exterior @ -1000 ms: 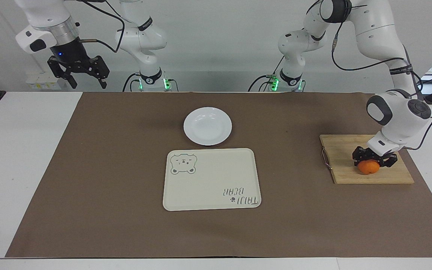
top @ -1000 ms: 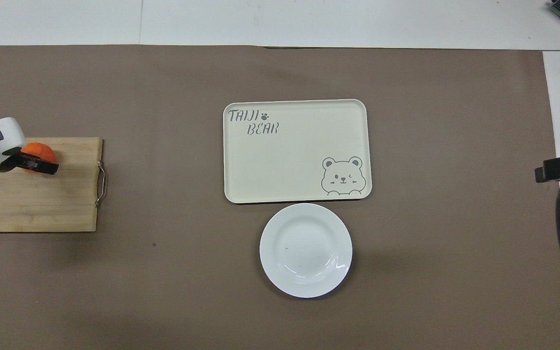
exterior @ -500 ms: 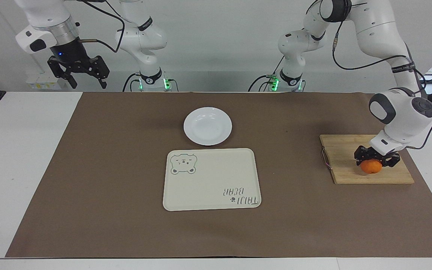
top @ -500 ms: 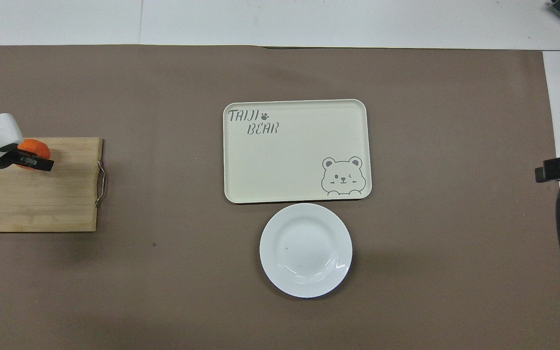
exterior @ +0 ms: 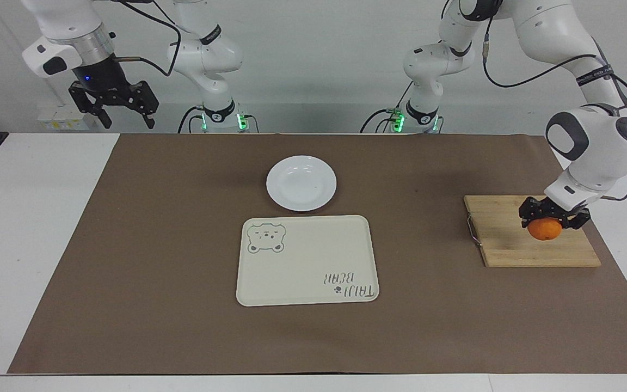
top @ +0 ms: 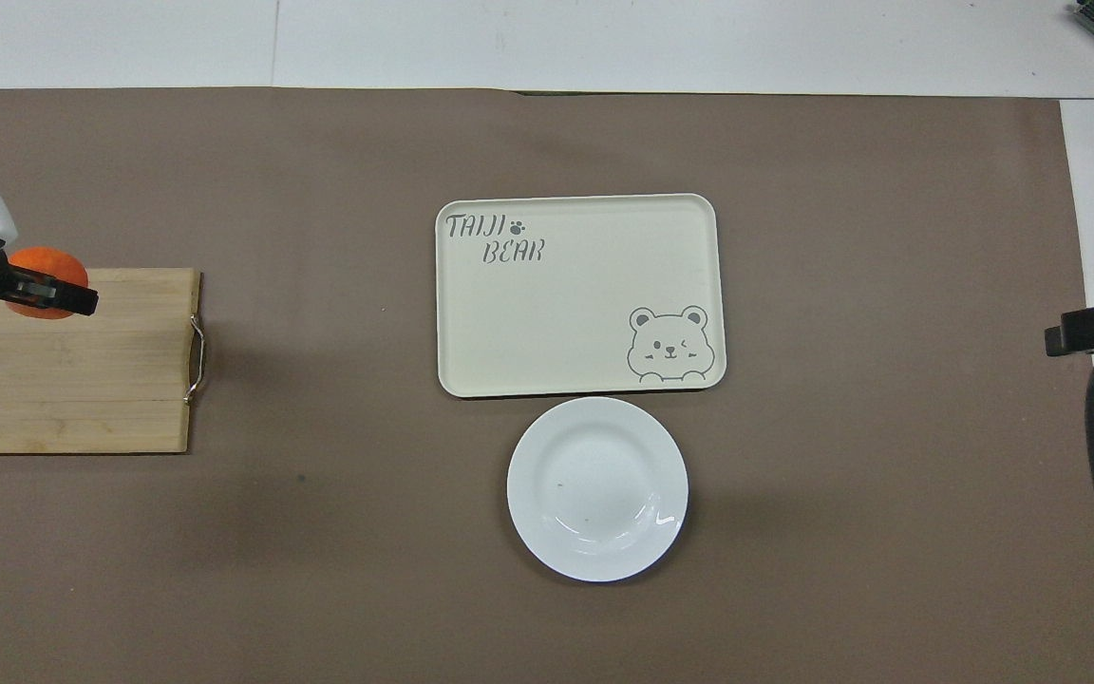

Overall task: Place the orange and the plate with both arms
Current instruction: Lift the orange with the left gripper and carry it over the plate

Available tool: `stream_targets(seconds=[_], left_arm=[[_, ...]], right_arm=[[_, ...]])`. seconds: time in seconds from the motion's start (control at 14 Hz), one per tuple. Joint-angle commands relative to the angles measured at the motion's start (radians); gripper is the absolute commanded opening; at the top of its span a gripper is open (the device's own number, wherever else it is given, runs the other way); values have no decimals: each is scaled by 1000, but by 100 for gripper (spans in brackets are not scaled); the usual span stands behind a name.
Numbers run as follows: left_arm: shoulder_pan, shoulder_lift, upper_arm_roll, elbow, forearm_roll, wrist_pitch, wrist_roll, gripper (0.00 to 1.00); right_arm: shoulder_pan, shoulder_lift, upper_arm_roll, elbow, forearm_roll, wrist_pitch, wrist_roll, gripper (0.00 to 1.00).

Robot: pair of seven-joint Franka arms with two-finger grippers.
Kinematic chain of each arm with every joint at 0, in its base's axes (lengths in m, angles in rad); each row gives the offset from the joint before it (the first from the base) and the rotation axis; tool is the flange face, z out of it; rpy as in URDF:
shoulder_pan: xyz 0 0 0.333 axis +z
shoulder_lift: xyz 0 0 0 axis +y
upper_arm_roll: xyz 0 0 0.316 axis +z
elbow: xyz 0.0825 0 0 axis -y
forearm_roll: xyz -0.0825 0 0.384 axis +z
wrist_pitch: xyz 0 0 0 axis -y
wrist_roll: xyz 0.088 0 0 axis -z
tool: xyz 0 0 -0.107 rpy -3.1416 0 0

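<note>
The left gripper (exterior: 554, 220) pinches the orange (exterior: 544, 229) from above and holds it in the air over the wooden board (exterior: 509, 239), which lies at the left arm's end of the brown mat (exterior: 128, 245). In the overhead view the fruit (top: 46, 294) shows over the board's (top: 72, 380) farther edge, half hidden by the gripper (top: 29, 290).

The white plate (exterior: 301, 183) sits on the mat at mid-table, nearer to the robots than the cream tray (exterior: 307, 260), its rim just beside the tray's nearer edge; from above, the plate (top: 597, 488) and tray (top: 580, 294) nearly touch. The tray bears a bear drawing in one corner and lettering in the diagonal one.

The right gripper (exterior: 113, 111) waits high by the middle of the mat's edge at the right arm's end, off the mat, its fingers spread and holding nothing.
</note>
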Motion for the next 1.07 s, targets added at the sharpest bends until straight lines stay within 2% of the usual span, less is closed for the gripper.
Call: stream_targets(seconds=[0.0, 0.43, 0.57, 1.0], left_arm=[[-74, -42, 11, 28, 11, -103, -124, 0], [-255, -131, 8, 42, 13, -216, -466, 0], [-344, -131, 7, 70, 14, -275, -597, 0], [-536, -160, -30, 59, 10, -292, -884, 0]], right_arm=[[-7, -14, 8, -7, -10, -6, 6, 100], [-7, -14, 8, -7, -10, -6, 6, 100], [-7, -13, 8, -7, -10, -6, 6, 100], [-7, -13, 8, -7, -10, -6, 6, 100]])
